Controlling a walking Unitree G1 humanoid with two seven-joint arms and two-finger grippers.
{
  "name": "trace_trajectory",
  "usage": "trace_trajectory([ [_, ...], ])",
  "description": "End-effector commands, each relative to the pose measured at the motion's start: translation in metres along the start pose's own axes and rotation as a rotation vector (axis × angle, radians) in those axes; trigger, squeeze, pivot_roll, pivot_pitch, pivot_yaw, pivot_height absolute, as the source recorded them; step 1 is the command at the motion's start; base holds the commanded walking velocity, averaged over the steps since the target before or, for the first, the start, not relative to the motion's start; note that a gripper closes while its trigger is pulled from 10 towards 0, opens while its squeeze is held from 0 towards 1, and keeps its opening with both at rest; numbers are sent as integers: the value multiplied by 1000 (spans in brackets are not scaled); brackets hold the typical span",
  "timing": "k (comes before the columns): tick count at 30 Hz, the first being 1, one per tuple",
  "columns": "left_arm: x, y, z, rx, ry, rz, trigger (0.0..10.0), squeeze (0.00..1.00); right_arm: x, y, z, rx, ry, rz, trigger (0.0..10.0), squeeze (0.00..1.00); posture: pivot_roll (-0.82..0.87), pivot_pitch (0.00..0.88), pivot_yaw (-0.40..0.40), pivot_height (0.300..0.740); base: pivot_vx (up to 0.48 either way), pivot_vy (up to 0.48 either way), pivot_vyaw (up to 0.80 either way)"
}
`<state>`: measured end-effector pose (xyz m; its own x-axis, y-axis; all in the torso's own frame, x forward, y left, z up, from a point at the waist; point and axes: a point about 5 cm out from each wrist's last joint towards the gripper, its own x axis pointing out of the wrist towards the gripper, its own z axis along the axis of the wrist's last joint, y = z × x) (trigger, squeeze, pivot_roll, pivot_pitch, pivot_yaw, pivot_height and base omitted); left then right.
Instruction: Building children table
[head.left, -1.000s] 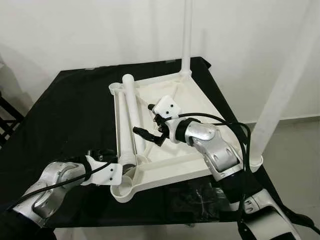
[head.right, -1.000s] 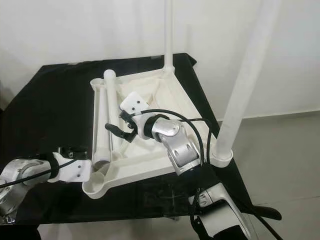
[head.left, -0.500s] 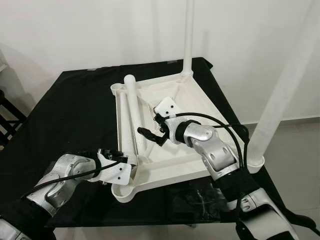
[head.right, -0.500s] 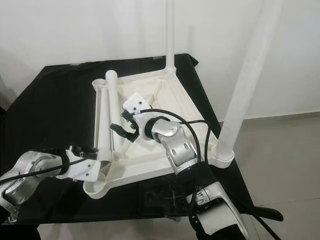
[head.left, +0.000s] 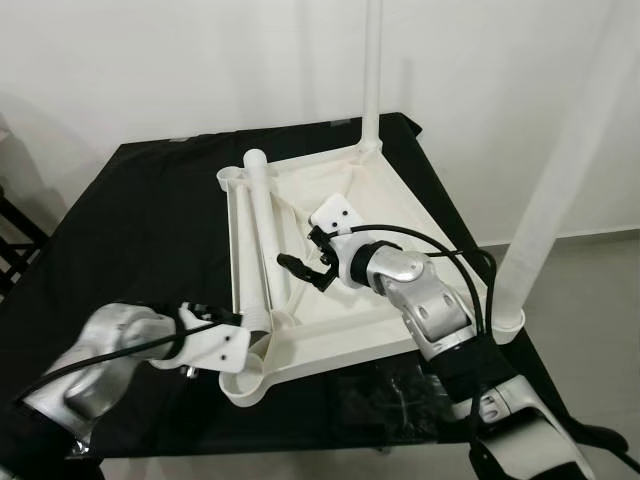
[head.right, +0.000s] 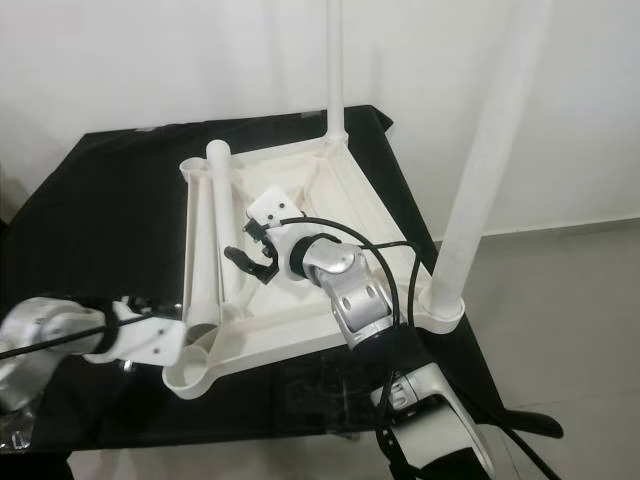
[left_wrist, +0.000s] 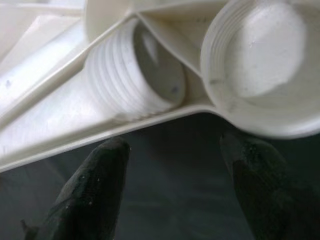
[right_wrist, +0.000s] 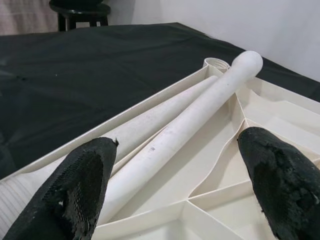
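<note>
The white table top (head.left: 400, 215) lies upside down on a black-covered table. Two white legs stand upright in its sockets, one at the far corner (head.left: 372, 70) and one at the near right corner (head.left: 560, 200). Two loose legs (head.left: 262, 235) lie side by side along its left edge. My right gripper (head.left: 305, 270) hovers open just right of them, and the upper leg (right_wrist: 200, 110) lies beyond its fingertips (right_wrist: 82, 185). My left gripper (left_wrist: 172, 145) is open at the near left corner, outside the rim, facing a threaded leg end (left_wrist: 135, 75) and the empty corner socket (left_wrist: 260, 55).
The black cloth (head.left: 140, 220) covers the whole table. A dark stool (right_wrist: 80, 10) stands beyond the table. White wall is behind, and grey floor (head.left: 590, 300) lies to the right past the table edge.
My left gripper went in towards the threaded leg end, then drew back a little towards the near left corner. The right gripper has hardly moved and stays open.
</note>
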<state>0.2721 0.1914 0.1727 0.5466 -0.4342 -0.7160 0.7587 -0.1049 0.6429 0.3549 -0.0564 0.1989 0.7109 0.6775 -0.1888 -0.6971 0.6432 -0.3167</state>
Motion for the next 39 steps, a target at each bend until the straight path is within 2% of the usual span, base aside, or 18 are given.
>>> trace_trajectory([
  [1, -18, 0, -7, -52, 17, -28, 10000, 0, 2, 0, 2, 1, 3, 2, 10000, 0, -33, 62, 98, 740, 0, 0, 0],
  [2, -27, -3, -9, -85, 16, -55, 10000, 0, 2, 0, 2, 1, 5, 2, 10000, 0, -30, 63, 98, 740, 0, 0, 0],
  [3, -34, -12, -9, -156, -16, -116, 10000, 0, 1, 0, 1, 2, 8, 3, 10000, 0, -23, 65, 99, 740, 0, 0, 0],
  [4, -34, -12, -9, -156, -16, -116, 10000, 0, 1, 0, 1, 2, 8, 3, 10000, 0, -23, 65, 99, 740, 0, 0, 0],
  [5, -32, -24, -2, -214, -74, -178, 10000, 722, 2, 1, 0, 2, 12, 5, 10000, 0, -23, 66, 98, 740, 0, 0, 0],
  [7, -29, -32, 5, -246, -117, -219, 10000, 722, 2, 1, -1, 1, 15, 6, 10000, 0, -24, 68, 98, 740, 0, 0, 0],
  [8, -27, -38, 10, -258, -145, -255, 10000, 1000, 2, 2, -1, 2, 15, 7, 10000, 0, -23, 68, 97, 740, 0, 0, 0],
  [10, -24, -46, 19, -290, -195, -292, 10000, 1000, 2, 3, -1, 3, 15, 10, 10000, 0, -24, 68, 98, 740, 0, 0, 0],
  [20, 4, -35, 38, -286, -281, -105, 10000, 1000, 4, 5, -2, 7, 17, 13, 10000, 0, -23, 67, 103, 740, 0, 0, 0],
  [23, 6, -33, 41, -285, -282, -78, 10000, 1000, 4, 5, -2, 7, 17, 13, 10000, 0, -23, 67, 103, 740, 0, 0, 0],
  [28, 9, -19, 40, -251, -245, 44, 10000, 1000, 4, 6, -3, 10, 19, 13, 10000, 0, -18, 69, 106, 740, 0, 0, 0],
  [30, 10, -18, 37, -233, -221, 48, 10000, 1000, 4, 6, -4, 11, 19, 13, 10000, 0, -18, 69, 106, 740, 0, 0, 0],
  [32, 12, -18, 27, -180, -144, 62, 10000, 1000, 4, 6, -4, 12, 20, 13, 10000, 0, -17, 67, 106, 740, 0, 0, 0],
  [37, 15, -18, 19, -143, -81, 84, 10000, 1000, 4, 7, -4, 13, 20, 13, 10000, 0, -19, 66, 109, 740, 0, 0, 0],
  [38, 16, -19, 17, -140, -69, 84, 10000, 337, 4, 7, -4, 13, 20, 13, 10000, 0, -19, 66, 109, 740, 0, 0, 0],
  [39, 17, -19, 17, -139, -62, 82, 10000, 337, 4, 7, -4, 13, 21, 12, 10000, 0, -19, 66, 109, 740, 0, 0, 0],
])
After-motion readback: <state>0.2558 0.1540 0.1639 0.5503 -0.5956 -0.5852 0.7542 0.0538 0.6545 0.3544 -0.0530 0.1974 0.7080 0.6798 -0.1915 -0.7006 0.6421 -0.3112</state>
